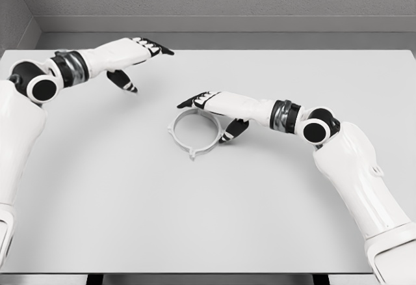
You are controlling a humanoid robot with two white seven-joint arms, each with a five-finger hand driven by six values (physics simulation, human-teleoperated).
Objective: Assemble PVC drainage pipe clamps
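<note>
Just then, a white ring-shaped pipe clamp (194,132) lay flat on the pale grey tabletop (208,220), a little left of the middle, with small tabs sticking out around its rim. The right robot hand (211,110) had reached in from the right side and sat at the ring's far right edge. Its dark-tipped fingers (194,100) stretched out over the top of the rim while the thumb (233,131) hung down outside the ring on the right. I could not tell whether any fingertip actually touched the clamp, but the hand was loosely spread and closed on nothing. The left robot hand (136,60) hovered well apart from the clamp, toward the far left of the tabletop. Its fingers (158,46) were extended, pointing right, the thumb (123,81) dropped below them, and it held nothing. Both white forearms angled in from the lower corners, elbows bent outward.
</note>
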